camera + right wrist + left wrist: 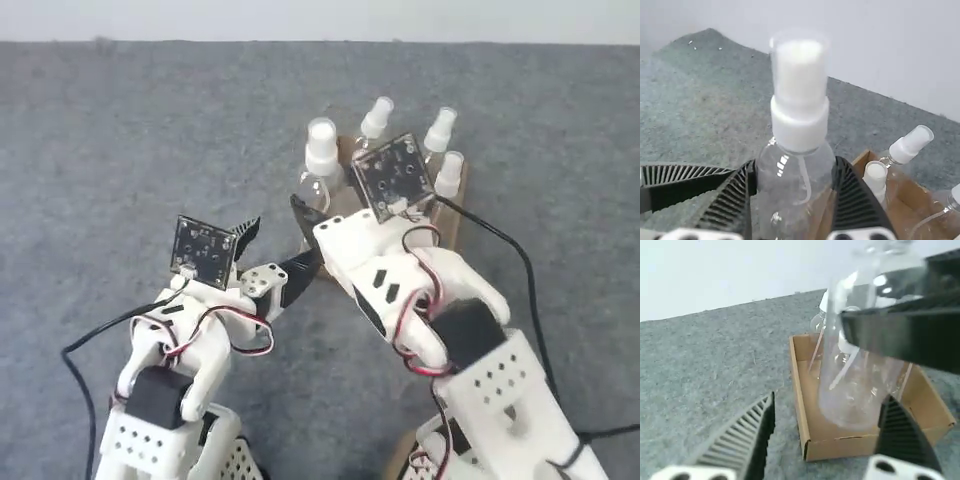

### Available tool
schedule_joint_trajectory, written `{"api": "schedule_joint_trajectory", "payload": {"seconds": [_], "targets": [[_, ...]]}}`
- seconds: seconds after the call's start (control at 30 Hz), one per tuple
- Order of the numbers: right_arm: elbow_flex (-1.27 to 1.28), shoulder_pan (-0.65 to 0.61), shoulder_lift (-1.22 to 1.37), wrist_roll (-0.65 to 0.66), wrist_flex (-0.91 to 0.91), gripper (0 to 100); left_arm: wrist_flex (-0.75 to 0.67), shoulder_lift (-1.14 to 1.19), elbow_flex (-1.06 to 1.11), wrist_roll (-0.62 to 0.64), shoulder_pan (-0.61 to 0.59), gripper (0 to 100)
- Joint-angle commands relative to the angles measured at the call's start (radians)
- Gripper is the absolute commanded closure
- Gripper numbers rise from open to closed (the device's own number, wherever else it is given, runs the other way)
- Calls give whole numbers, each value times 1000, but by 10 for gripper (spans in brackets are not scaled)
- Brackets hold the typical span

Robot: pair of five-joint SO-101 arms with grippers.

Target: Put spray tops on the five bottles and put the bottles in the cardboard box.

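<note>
the right hand (795, 172) is clamped around the body of a clear bottle (798, 145), which is upright with a white spray top (799, 90) on. the bottle's base is up in the air by the cardboard box (840, 449), at the end just beside the left hand (829, 400), which gapes wide and holds nothing. four more topped bottles (441, 130) stand in the box, on the grey desk (120, 130).

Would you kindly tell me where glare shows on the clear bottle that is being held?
Left wrist view: bright white glints high on the held bottle. Right wrist view: small glints on its shoulder, under the spray top. High view: small glints on its shoulder too.
</note>
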Motion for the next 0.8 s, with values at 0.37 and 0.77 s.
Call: {"api": "schedule_joint_trajectory", "payload": {"seconds": [0.37,0.77], "targets": [[-69,234,-61,81,76,993,-2,-9,-4,-3,-9,696],[239,328,-79,74,-53,993,-170,-3,77,-2,-166,987]]}}
